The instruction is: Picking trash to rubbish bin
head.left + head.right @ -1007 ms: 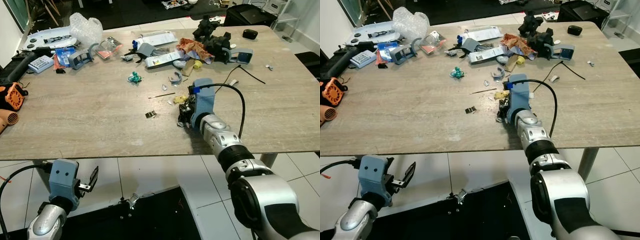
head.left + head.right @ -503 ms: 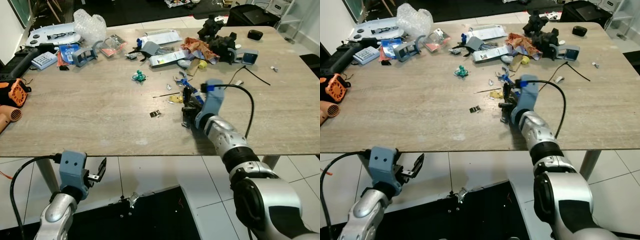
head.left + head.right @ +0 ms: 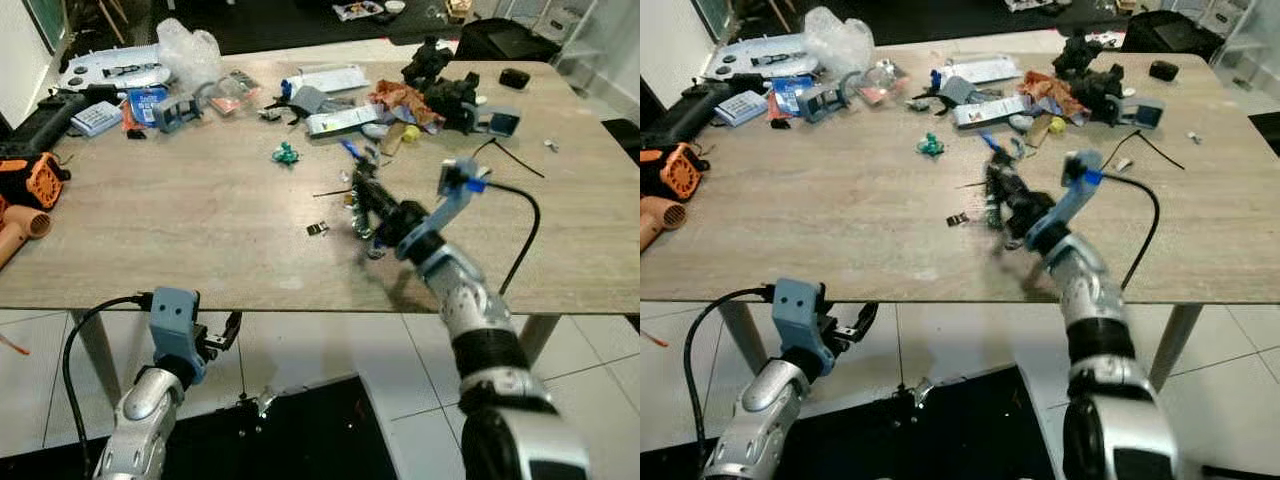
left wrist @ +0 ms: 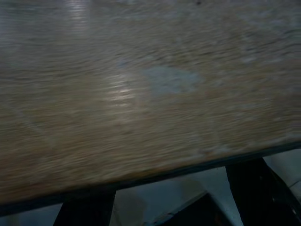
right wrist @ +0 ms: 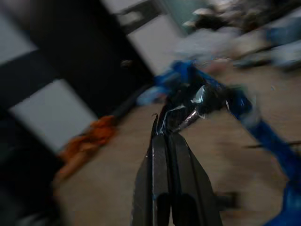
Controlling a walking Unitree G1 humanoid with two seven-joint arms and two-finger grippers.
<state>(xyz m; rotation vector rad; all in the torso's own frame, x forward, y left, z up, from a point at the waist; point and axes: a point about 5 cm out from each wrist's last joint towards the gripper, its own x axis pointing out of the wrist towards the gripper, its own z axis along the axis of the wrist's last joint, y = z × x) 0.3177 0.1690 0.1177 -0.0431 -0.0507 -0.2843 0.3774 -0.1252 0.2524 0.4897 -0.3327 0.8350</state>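
Observation:
My right gripper (image 3: pixel 362 192) hangs a little above the middle of the wooden table (image 3: pixel 180 240), shut on a crumpled black, blue and silver wrapper (image 5: pixel 195 96). In the right wrist view its fingers (image 5: pixel 162 155) are pressed together, and the wrapper sticks out past their tips. More trash (image 3: pixel 395 100) lies in a heap at the table's far side: papers, wrappers and black bits. Below the table's front edge my left gripper (image 3: pixel 226 332) is open and holds nothing; the left wrist view looks along its fingers (image 4: pixel 87 209) at the tabletop.
A small black clip (image 3: pixel 318 229) and a green scrap (image 3: pixel 287 154) lie near the middle. Bubble wrap (image 3: pixel 190 45), blue grey parts and an orange tool (image 3: pixel 30 178) crowd the far left. A black cable (image 3: pixel 525 235) loops from my right wrist. The front left of the table is bare.
My right gripper has risen off the table with the wrapper, its wrist swinging right. My left arm has moved nearer the table's front edge. The camera has shifted slightly.

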